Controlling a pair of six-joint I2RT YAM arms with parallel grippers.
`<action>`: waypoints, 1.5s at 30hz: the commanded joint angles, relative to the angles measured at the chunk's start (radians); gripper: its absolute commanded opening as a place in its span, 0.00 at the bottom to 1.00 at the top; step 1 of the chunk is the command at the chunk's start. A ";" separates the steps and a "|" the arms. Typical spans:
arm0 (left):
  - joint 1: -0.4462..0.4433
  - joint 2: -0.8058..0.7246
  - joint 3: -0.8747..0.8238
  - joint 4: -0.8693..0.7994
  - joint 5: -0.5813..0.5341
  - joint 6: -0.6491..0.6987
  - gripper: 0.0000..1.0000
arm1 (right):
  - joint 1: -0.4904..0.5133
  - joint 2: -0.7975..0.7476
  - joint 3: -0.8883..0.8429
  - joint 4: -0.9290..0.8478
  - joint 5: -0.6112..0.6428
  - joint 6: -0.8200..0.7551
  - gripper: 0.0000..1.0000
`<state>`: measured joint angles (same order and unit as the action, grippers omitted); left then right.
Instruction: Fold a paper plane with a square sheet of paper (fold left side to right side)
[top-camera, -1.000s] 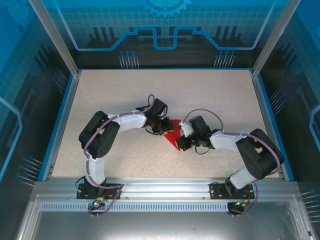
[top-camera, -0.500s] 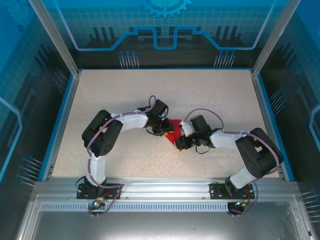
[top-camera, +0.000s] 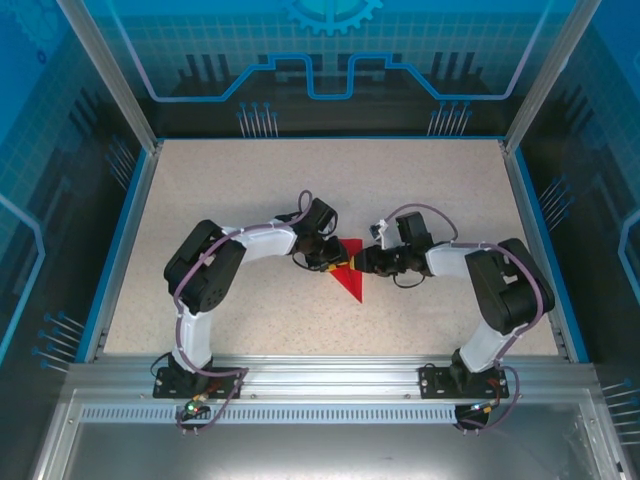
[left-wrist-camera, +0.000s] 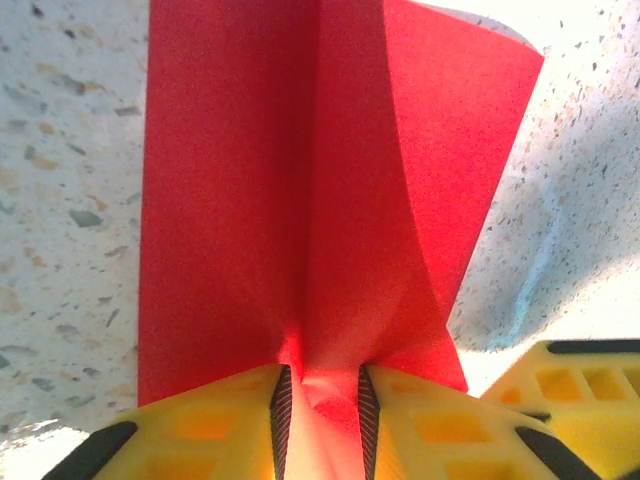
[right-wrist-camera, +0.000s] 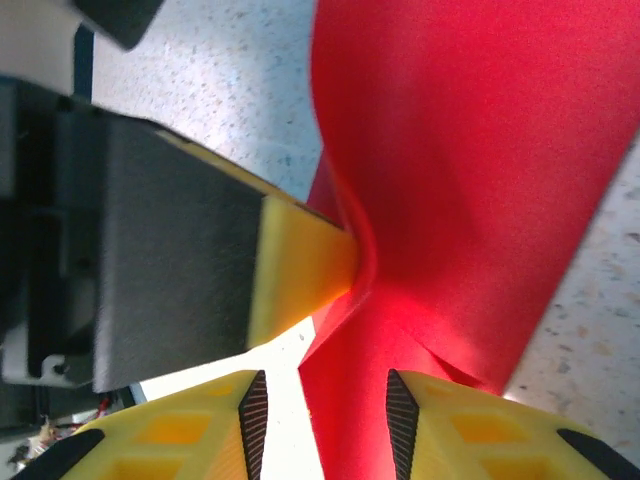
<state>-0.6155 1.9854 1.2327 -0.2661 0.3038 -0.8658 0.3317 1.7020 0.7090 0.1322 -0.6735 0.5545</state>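
Top view, paper: your folded red paper (top-camera: 351, 283) lies mid-table (top-camera: 250, 190), point toward the near edge.
Top view, grippers: left gripper (top-camera: 328, 259) meets its left side, right gripper (top-camera: 364, 263) its right.
Left wrist, jaws: you see the left gripper (left-wrist-camera: 320, 405) part open at a raised ridge of the paper (left-wrist-camera: 240, 180).
Right wrist, jaws: right gripper (right-wrist-camera: 325, 410) stands apart around the paper (right-wrist-camera: 480, 150); a bright gap shows beside one pad (right-wrist-camera: 253, 405).

Robot test cell in a lab: speckled worktop (top-camera: 400, 190) with a blue rim, boxed in by aluminium posts (top-camera: 105, 70) and clear blue panels (top-camera: 330, 50) printed with circuit and gear graphics, left arm (top-camera: 200, 270) and right arm (top-camera: 505, 290) bolted to an aluminium rail (top-camera: 330, 372).
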 joint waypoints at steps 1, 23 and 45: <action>-0.009 0.015 0.023 -0.032 0.001 0.000 0.29 | -0.023 0.017 0.033 0.012 -0.029 0.076 0.39; -0.014 0.016 0.020 -0.025 0.000 -0.002 0.28 | -0.034 0.088 0.068 0.018 -0.031 0.155 0.31; -0.015 0.018 0.020 -0.038 -0.009 -0.003 0.28 | -0.021 0.110 0.103 -0.031 -0.013 0.144 0.04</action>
<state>-0.6201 1.9854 1.2331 -0.2680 0.3035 -0.8658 0.3141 1.8126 0.7940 0.1421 -0.6888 0.7078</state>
